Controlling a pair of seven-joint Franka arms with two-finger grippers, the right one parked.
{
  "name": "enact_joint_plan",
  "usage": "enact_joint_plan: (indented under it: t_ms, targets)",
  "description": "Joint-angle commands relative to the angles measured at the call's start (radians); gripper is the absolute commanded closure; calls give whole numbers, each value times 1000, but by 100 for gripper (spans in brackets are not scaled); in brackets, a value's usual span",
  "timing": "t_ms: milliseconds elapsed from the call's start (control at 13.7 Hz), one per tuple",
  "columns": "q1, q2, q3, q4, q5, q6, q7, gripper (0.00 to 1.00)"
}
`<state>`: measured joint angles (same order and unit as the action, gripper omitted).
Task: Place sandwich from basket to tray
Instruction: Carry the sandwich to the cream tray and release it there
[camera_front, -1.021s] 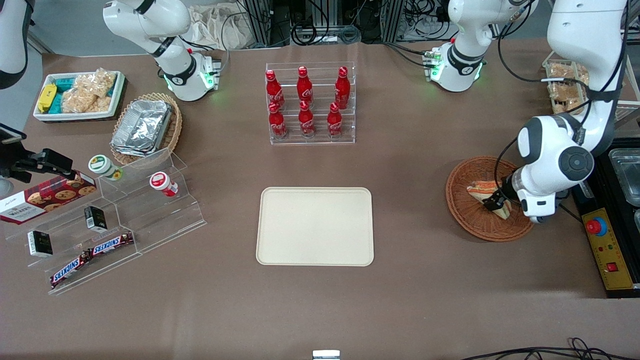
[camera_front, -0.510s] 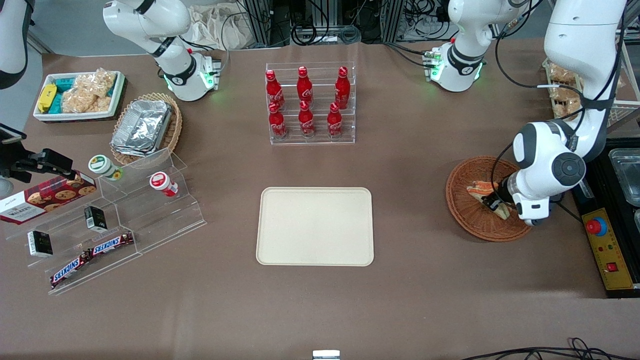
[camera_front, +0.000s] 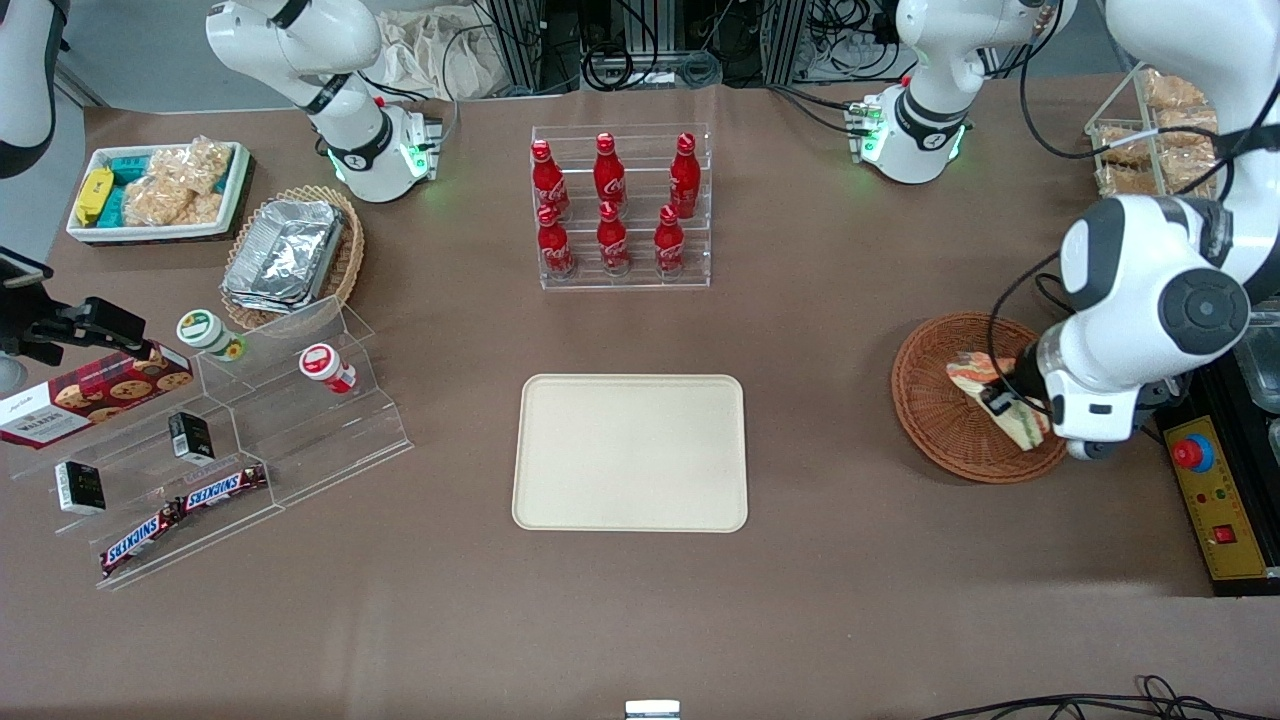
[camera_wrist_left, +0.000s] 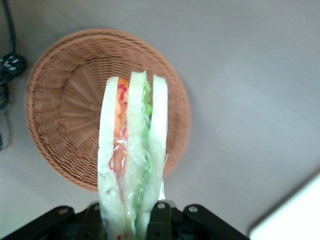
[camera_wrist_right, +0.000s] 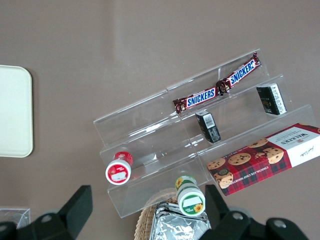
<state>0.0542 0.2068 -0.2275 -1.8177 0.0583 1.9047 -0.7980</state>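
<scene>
The gripper (camera_front: 1003, 402) is clamped on the sandwich (camera_front: 1000, 397), holding it above the basket (camera_front: 940, 420) at the working arm's end of the table. From the wrist camera the sandwich (camera_wrist_left: 131, 160) hangs clear of the weave, its orange, red and green filling edge showing, with the basket (camera_wrist_left: 65, 120) underneath. The tray (camera_front: 630, 452) lies well apart from the basket, mid-table.
</scene>
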Motion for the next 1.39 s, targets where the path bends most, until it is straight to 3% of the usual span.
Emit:
enact_joint_plan:
  t_ms: [0,146,365,729,1021,1167,1312]
  targets:
    - [0,22,-129,21,-2,10,-13,100]
    - [-17,42,-209,18,8,71,-49,100]
    - [-144,112,-222,21,20,158,-50,100]
    - [-270,308,-222,26,199,437,-55,100]
    - [-274,430,-220,67,346,569,-44,99]
    - [-274,466,-220,89,417,585,-58,46]
    - [-274,464,-220,93,411,585,-67,16]
